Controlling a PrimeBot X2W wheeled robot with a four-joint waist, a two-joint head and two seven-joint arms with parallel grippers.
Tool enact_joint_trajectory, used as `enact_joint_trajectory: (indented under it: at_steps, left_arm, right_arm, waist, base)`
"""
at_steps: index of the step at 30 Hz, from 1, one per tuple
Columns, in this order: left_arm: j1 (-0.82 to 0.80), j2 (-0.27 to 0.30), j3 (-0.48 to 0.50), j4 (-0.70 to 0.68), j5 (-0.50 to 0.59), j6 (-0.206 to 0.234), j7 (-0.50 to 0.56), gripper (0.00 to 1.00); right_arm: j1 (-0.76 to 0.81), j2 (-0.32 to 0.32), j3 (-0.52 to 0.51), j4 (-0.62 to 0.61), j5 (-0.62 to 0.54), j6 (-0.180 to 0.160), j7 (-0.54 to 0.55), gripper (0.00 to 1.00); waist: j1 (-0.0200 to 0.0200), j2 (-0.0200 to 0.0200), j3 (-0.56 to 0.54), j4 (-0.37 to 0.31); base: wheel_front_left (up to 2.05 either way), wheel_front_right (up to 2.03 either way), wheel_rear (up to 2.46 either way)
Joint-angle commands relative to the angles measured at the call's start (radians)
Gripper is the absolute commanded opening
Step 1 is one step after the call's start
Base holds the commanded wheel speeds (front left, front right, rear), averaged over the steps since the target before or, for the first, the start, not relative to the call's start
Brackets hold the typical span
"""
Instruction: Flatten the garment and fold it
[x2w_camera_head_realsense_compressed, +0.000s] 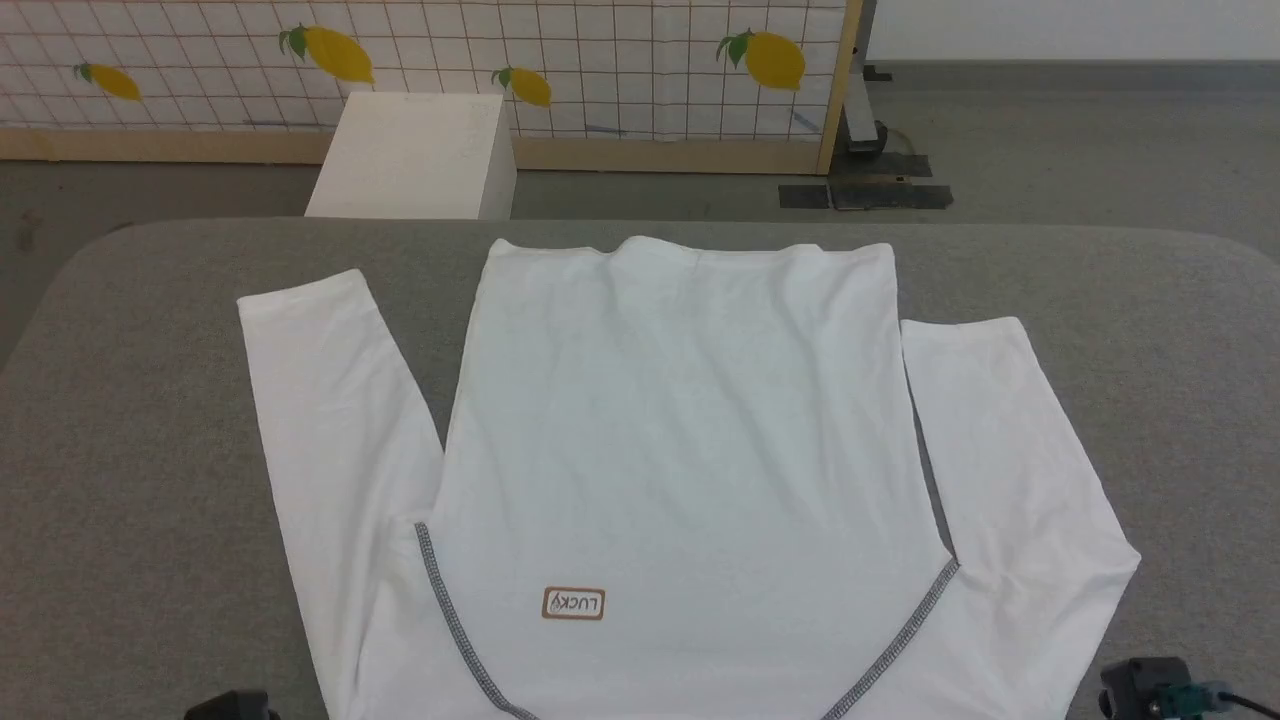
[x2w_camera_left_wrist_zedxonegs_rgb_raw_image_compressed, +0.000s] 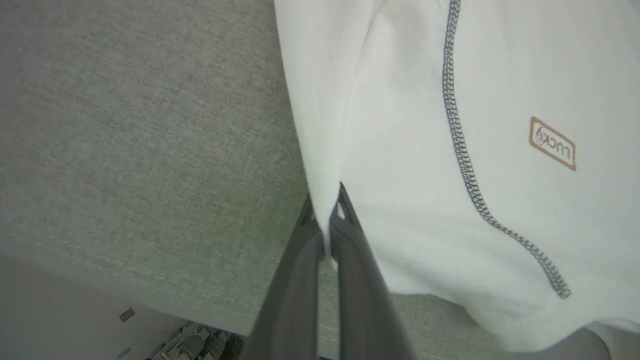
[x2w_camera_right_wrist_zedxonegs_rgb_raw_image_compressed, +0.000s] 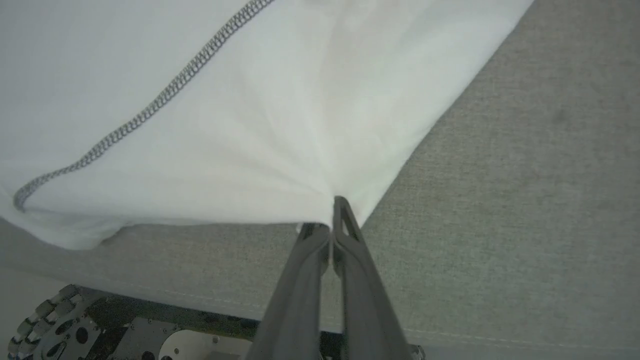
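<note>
Grey table (x2w_camera_head_realsense_compressed: 150, 450) carries the garment (x2w_camera_head_realsense_compressed: 680, 420), spread flat, hem at 12 o'clock, shoulders at 6. Head view gives both sleeves and the white box (x2w_camera_head_realsense_compressed: 410, 155) at 11 o'clock; wrist views give the grips. My left gripper (x2w_camera_left_wrist_zedxonegs_rgb_raw_image_compressed: 325, 210) and right gripper (x2w_camera_right_wrist_zedxonegs_rgb_raw_image_compressed: 330, 215) each pinch a shoulder edge of the garment, fingers closed tight.

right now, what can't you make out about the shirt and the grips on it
Head view: the neck of the garment runs off the bottom edge.
Left wrist view: how much cloth the shut left pincer pinches is hidden by its own fingers.
Right wrist view: the same for the right pincer.
Head view: the base of the white box is hidden behind the table.
</note>
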Motion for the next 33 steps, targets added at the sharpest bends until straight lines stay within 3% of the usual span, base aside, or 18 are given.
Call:
enact_joint_trajectory:
  at_steps: [1, 4, 5, 6, 13, 17, 26, 33]
  left_arm:
    - [0.005, -0.004, -0.004, 0.017, 0.012, -0.005, -0.009, 0.0]
    - [-0.004, -0.011, -0.013, 0.055, 0.017, -0.011, -0.029, 0.0]
    - [-0.008, -0.012, -0.015, 0.064, 0.02, -0.011, -0.036, 0.72]
    - [-0.012, -0.012, -0.021, 0.074, 0.021, -0.016, -0.04, 1.0]
    - [-0.04, 0.002, -0.005, 0.05, 0.023, -0.036, -0.094, 1.0]
    - [-0.082, 0.039, 0.018, 0.005, 0.051, -0.042, -0.142, 1.0]
    - [-0.343, 0.195, 0.032, 0.042, 0.188, -0.085, -0.245, 1.0]
    - [-0.625, 0.31, 0.014, 0.115, 0.237, -0.146, -0.19, 1.0]
  right_arm:
    - [-0.006, 0.005, 0.007, 0.031, -0.002, -0.002, -0.024, 0.0]
    - [-0.022, 0.01, 0.018, 0.1, 0.0, -0.002, -0.072, 0.04]
    - [-0.026, 0.011, 0.02, 0.114, 0.001, -0.002, -0.084, 0.27]
    - [-0.029, 0.012, 0.02, 0.127, 0.002, -0.002, -0.1, 1.0]
    - [-0.047, 0.016, -0.007, 0.101, -0.007, -0.002, -0.211, 1.0]
    - [-0.071, 0.017, -0.04, 0.042, -0.033, -0.002, -0.317, 1.0]
    - [-0.179, 0.018, -0.024, -0.011, -0.065, -0.002, -0.585, 1.0]
    - [-0.286, 0.019, 0.002, -0.005, -0.062, -0.002, -0.683, 1.0]
  waist:
    - [0.0001, 0.0, -0.005, -0.003]
    - [0.0001, 0.0, -0.012, -0.007]
    - [0.0001, 0.0, -0.014, -0.008]
    - [0.0001, 0.0, -0.017, -0.008]
    - [0.0001, 0.0, -0.023, -0.011]
    - [0.0001, 0.0, -0.014, -0.013]
    - [0.0001, 0.0, 0.12, -0.046]
    - [0.0001, 0.0, 0.303, -0.085]
  base:
    - [0.0, 0.0, 0.0]
    - [0.0, 0.0, 0.0]
    - [0.0, 0.0, 0.0]
    - [0.0, 0.0, 0.0]
    - [0.0, 0.0, 0.0]
    - [0.0, 0.0, 0.0]
    - [0.0, 0.0, 0.0]
    - [0.0, 0.0, 0.0]
